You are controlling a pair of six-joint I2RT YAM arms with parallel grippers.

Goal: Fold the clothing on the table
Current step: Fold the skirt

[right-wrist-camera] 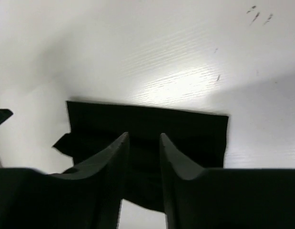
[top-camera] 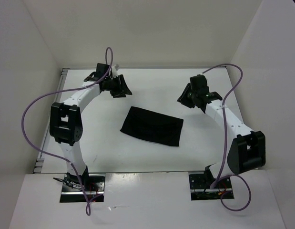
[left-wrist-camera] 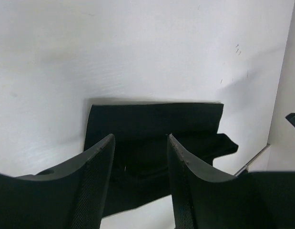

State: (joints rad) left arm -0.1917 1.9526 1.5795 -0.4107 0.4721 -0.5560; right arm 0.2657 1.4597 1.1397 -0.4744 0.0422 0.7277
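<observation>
White links and bulky black joint housings on left arm (top-camera: 83, 97) and right arm (top-camera: 229, 119). Purple cable (top-camera: 23, 121) loops back behind each wrist. Black wedge-shaped fingers on left gripper (left-wrist-camera: 140, 138) and right gripper (right-wrist-camera: 143, 136).

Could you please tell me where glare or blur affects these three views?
Top view: evenly lit, sharp, though the clothing reads as a featureless black patch. Left wrist view: the near fingers are dark and slightly soft. Right wrist view: glare brightens the table beyond the clothing.
</observation>
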